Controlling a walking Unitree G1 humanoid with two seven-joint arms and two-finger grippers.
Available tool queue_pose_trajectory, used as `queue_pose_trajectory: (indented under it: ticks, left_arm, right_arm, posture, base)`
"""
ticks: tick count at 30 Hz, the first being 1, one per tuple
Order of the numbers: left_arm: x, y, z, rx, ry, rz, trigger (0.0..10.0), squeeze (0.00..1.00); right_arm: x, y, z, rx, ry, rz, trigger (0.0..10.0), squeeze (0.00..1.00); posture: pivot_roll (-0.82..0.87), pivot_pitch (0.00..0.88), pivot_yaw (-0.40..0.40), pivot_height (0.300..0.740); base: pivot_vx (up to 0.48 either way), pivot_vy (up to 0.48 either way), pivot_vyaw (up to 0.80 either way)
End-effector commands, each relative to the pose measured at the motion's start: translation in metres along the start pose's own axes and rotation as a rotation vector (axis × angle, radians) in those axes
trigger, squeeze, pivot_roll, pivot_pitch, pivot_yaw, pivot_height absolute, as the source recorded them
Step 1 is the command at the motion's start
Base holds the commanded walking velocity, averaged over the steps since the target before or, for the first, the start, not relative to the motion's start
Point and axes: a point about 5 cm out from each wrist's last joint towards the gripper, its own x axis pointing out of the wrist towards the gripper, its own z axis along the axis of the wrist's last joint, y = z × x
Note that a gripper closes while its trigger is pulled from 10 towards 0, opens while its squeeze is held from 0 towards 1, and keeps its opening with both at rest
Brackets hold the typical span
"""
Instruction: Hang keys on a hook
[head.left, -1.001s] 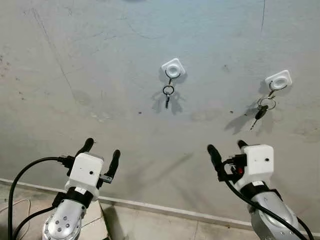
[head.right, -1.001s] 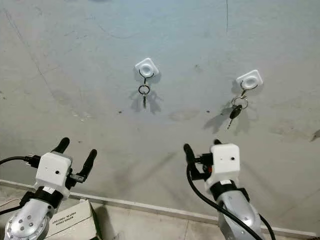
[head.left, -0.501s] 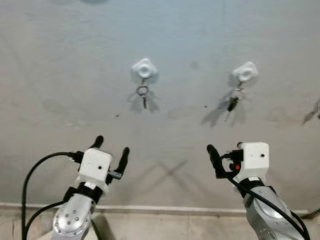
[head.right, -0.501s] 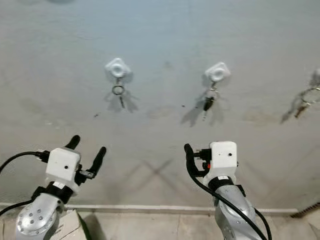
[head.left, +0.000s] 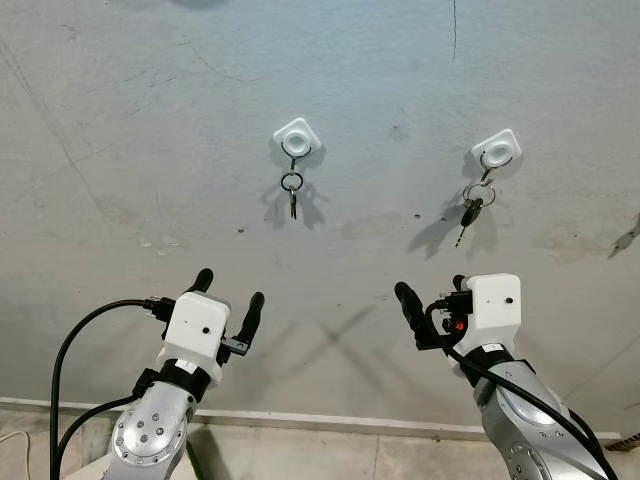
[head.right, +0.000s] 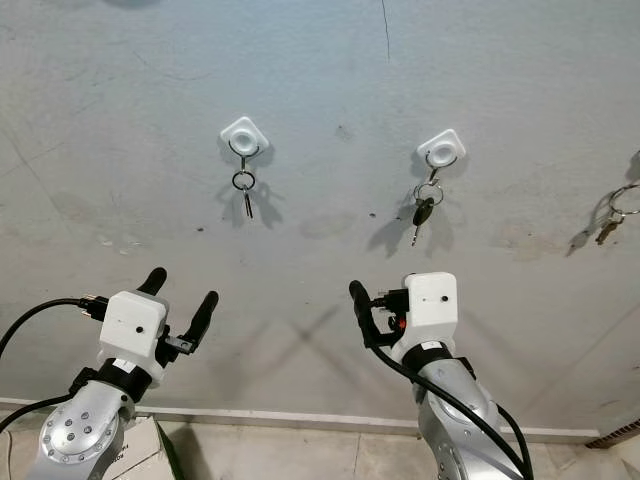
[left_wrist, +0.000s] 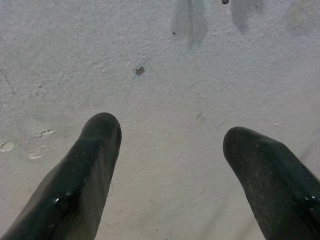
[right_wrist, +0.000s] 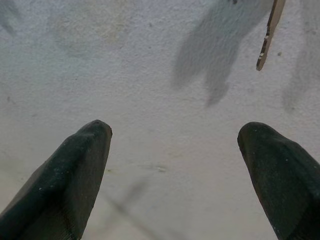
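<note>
Since half a second ago my head has swung, so both wall hooks sit a little further right and lower in my left eye view, while the keys on them hang as they did and my arms keep their raised pose. My left gripper (head.left: 229, 292) is up in front of the grey wall (head.left: 120, 120), low and to the left, its two black fingers spread wide with nothing between them. My right gripper (head.left: 432, 294) is at about the same height on the right, also spread and empty. Up on the wall the left hook (head.left: 297, 135) carries a small ring with a short key (head.left: 292, 190) that hangs straight down, long axis vertical, tip toward the floor. The right hook (head.left: 496, 147) holds a ring and a black-headed key (head.left: 469, 212), its long axis tilted slightly, tip pointing down and a little left. My right eye view adds a third bunch of keys (head.right: 612, 222) at the far right edge of the wall, and a cardboard box (head.right: 125, 462) by my left arm near the floor. My right wrist view catches the lower end of a key blade (right_wrist: 269, 35) hanging above my spread fingers (right_wrist: 65, 185), well apart from them. My left wrist view has bare wall between its fingers (left_wrist: 80, 175).
</note>
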Motion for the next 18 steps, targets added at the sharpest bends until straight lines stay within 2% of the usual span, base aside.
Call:
queue_pose_trajectory:
  ticks: [1,10,18]
  left_arm:
    - [0.0008,0.0045,0.0011,0.006,0.002,0.019,10.0,0.00]
    - [0.0031,0.0083,0.0023,0.014,-0.002,0.032,10.0,0.00]
    - [0.0046,0.0087,0.0027,0.015,-0.004,0.033,10.0,0.00]
  right_arm:
    - [0.0021,0.0042,0.0005,0.013,0.006,0.027,10.0,0.00]
    - [0.0036,0.0080,0.0002,0.023,0.009,0.046,10.0,0.00]
    - [0.0049,0.0132,-0.0010,0.021,0.018,0.075,10.0,0.00]
  posture:
    - [0.06,0.030,0.026,0.740]
    - [0.06,0.031,0.030,0.740]
    - [0.06,0.030,0.031,0.740]
  base:
    - [0.000,0.000,0.00]
    - [0.000,0.000,0.00]
    - [-0.313,0.000,0.00]
